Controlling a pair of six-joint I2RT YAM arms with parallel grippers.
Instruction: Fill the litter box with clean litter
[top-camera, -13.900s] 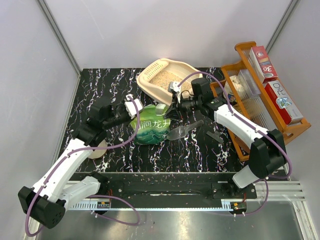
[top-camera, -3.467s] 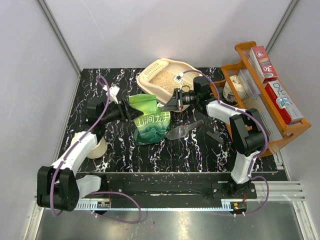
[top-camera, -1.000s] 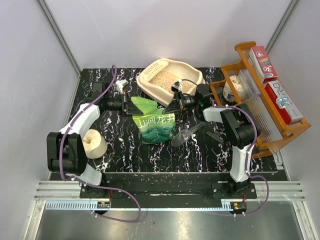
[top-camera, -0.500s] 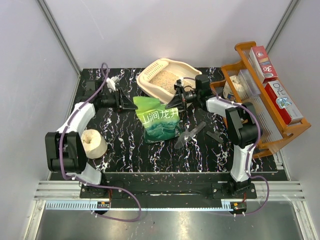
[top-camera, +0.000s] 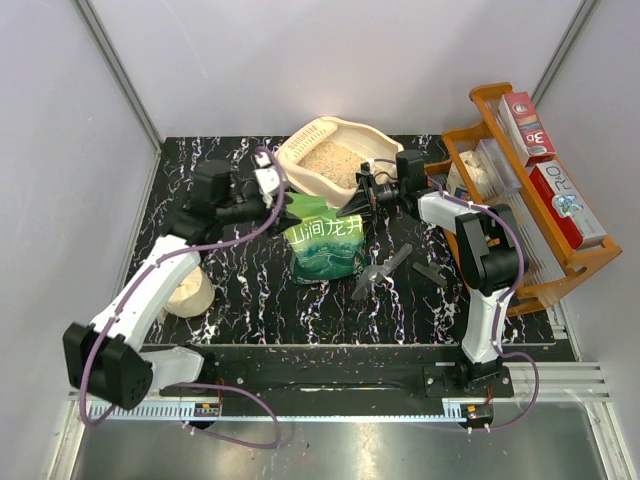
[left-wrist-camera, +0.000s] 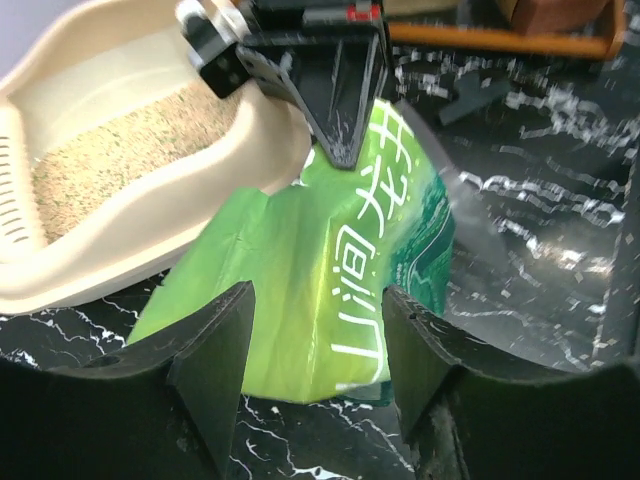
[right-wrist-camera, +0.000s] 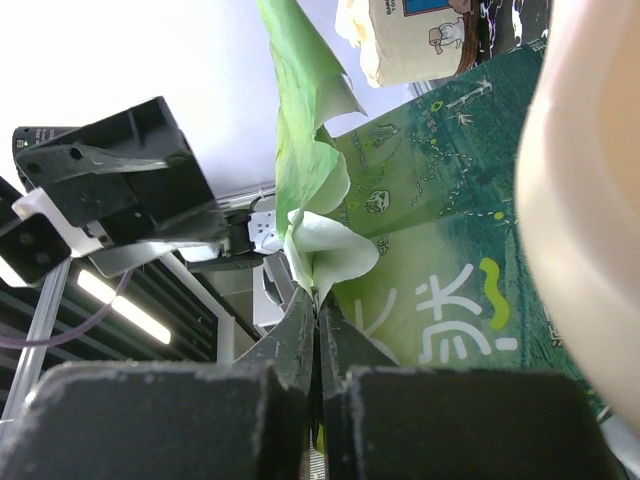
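The cream litter box (top-camera: 385, 150) stands at the back of the table, and clean litter (top-camera: 333, 158) lies in a layer on its floor. A green printed bag (top-camera: 325, 242) stands just in front of it. My right gripper (top-camera: 362, 197) is shut on the bag's top edge, its jaws pressed flat on the folded rim (right-wrist-camera: 318, 300). My left gripper (top-camera: 283, 207) is open beside the bag's left side. In the left wrist view the fingers (left-wrist-camera: 215, 360) frame the bag (left-wrist-camera: 330, 280) without touching it, with the litter box (left-wrist-camera: 150, 235) and litter (left-wrist-camera: 130, 150) beyond.
An orange wooden rack (top-camera: 500, 100) with boxes fills the right side. A clear scoop (top-camera: 383, 268) and a small black piece (top-camera: 432, 272) lie right of the bag. A cream tissue roll (top-camera: 192, 292) sits at the left, partly under my left arm.
My left gripper has opened and let go of the bag's left corner. The bag has shifted right, nearer the litter box, still pinched by the right gripper.
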